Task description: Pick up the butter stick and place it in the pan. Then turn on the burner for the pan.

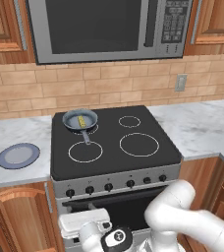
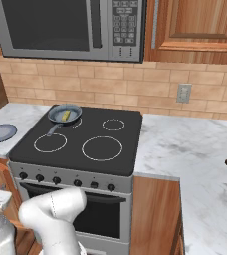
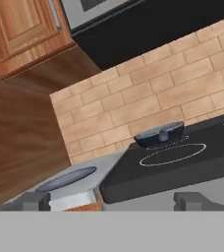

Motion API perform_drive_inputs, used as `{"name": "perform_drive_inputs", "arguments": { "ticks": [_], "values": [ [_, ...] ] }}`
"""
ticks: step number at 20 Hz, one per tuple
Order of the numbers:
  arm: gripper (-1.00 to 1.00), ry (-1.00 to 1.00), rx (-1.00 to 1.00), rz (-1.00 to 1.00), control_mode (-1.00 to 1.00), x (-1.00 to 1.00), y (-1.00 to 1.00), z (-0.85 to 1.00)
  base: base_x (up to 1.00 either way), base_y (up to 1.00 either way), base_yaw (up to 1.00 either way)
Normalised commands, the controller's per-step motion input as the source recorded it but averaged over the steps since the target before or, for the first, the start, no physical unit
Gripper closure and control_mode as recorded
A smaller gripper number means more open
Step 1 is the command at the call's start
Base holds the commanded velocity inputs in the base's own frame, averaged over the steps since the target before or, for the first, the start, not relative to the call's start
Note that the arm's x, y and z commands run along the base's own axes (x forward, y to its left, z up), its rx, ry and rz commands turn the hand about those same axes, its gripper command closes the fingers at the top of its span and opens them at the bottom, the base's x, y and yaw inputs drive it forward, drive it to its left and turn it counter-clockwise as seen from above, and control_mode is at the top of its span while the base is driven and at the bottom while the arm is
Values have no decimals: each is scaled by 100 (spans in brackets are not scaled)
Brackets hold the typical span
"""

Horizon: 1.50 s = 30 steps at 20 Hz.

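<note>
One butter stick (image 1: 80, 120) lies inside pan (image 1: 79, 119) at cooktop (image 1: 153, 157) back-left corner; pincer (image 3: 112, 199) spread wide, holding nothing.

Butter stick (image 1: 81, 119) in pan (image 1: 79, 120), rear-left burner (image 1: 92, 129); plate (image 1: 18, 155) left.

Bright, even light across the kitchen, no single lamp to pick out. The black cooktop (image 1: 111, 140) reads flat and matte, no glare, its white rings crisp. The pan (image 1: 80, 119) at eleven o'clock on the cooktop throws barely any shadow. The microwave (image 1: 109, 27) door is a dull dark panel with a faint sheen. Marble counter (image 2: 185, 144) at three o'clock looks softly mottled. Hand view is tilted, slightly soft, brick lines straight to the edges.
</note>
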Motion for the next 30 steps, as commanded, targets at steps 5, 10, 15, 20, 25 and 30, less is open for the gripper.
{"name": "perform_drive_inputs", "arguments": {
  "ticks": [5,10,15,20,25,30],
  "values": [
    [-100,-14,2,-17,-100,27,-2,-18,0,0,0],
    [-100,-9,0,-10,-100,16,-17,-19,0,0,0],
    [-100,-6,0,-3,-100,17,-19,-24,0,0,0],
    [-100,0,0,-1,-100,18,-15,-16,0,0,0],
    [-100,0,0,0,-100,12,-30,-13,0,0,0],
    [-100,0,0,0,-100,19,-41,-15,0,0,0]
  ]
}}
